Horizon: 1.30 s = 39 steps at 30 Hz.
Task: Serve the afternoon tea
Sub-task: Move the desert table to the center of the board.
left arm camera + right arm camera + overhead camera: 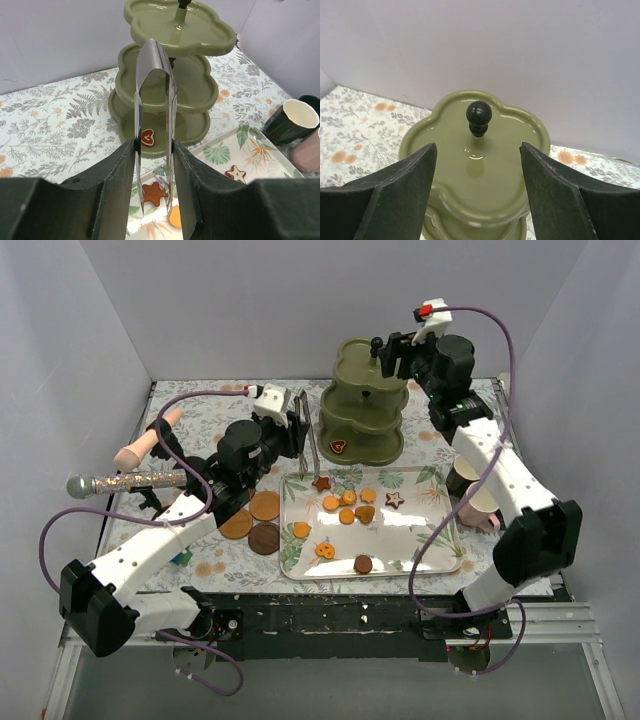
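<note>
The step in hand looks like loading the biscuits (347, 515) onto the three-tier stand (362, 415), which sits upright at the middle of the bench's (200, 410) far edge. One heart biscuit (147, 137) already lies on its bottom tier. The others are scattered on the tray (445, 558) at the middle of the near edge.

The left pincer (154, 150) is clamped on the metal tongs (152, 50), whose tips point down over the tray's far left corner, above a star biscuit. The right pincer (476, 150) has its fingers wide apart, one on each side of the black knob (479, 114) and touching neither it nor the top tier. From the wrist view alone, it may sit slightly short of the knob rather than level with it.

The brown coasters (264, 507) lie just left of the tray, and the mugs (470, 490) are grouped at the right edge, so drinks are not yet set out.

Next, the left arm probably needs to lower the tong tips around a biscuit, squeeze gently and carry it to a tier. The right arm should lift clear without nudging the stand.
</note>
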Each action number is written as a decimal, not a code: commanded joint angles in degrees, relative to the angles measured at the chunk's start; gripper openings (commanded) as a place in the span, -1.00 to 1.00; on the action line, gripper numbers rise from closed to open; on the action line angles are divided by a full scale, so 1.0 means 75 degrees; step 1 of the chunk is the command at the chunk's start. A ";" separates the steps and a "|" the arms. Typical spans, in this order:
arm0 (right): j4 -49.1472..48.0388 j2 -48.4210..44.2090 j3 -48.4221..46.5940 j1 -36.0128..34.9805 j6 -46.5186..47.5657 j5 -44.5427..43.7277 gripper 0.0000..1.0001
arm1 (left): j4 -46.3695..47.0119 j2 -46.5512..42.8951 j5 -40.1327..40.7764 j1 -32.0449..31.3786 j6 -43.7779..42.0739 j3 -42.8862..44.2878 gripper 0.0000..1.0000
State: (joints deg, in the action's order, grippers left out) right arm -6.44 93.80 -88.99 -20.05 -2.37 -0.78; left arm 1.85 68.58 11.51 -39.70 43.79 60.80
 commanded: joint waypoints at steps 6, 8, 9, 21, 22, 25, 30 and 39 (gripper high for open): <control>-0.0127 -0.3164 0.1890 -0.0045 -0.0609 -0.0787 0.53 | 0.0796 -0.0319 0.0130 0.0020 0.0173 -0.0746 -0.32; 0.0049 -0.3703 0.2289 -0.0057 -0.0691 -0.0869 0.52 | 0.0890 -0.0261 0.0130 0.0020 0.0208 -0.0840 -0.33; 0.0142 -0.3973 0.2477 -0.0045 -0.0692 -0.0904 0.52 | 0.0960 -0.0226 0.0153 0.0032 0.0220 -0.0875 -0.33; 0.1151 -0.5803 0.3639 -0.0045 -0.0867 -0.1256 0.55 | 0.1605 0.0289 0.0259 0.0020 0.0091 -0.1040 -0.26; 0.1221 -0.5838 0.3662 -0.0045 -0.0867 -0.1279 0.55 | 0.1652 0.0348 0.0259 0.0020 0.0079 -0.1028 -0.25; 0.1327 -0.5932 0.3732 -0.0057 -0.0914 -0.1256 0.55 | 0.1781 0.0524 0.0282 0.0020 0.0032 -0.0993 -0.23; 0.1350 -0.5991 0.3779 -0.0045 -0.0938 -0.1198 0.55 | 0.1922 0.0840 0.0212 0.0020 -0.0003 -0.0853 -0.21; 0.1386 -0.6003 0.3803 -0.0045 -0.0926 -0.1186 0.55 | 0.1957 0.1274 0.0001 0.0032 -0.0003 -0.0688 -0.20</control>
State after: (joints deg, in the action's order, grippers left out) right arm 5.08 49.58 -60.84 -20.08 -8.88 -9.06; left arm 14.24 78.37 12.53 -39.70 44.53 53.08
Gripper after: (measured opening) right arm 0.774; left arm 0.402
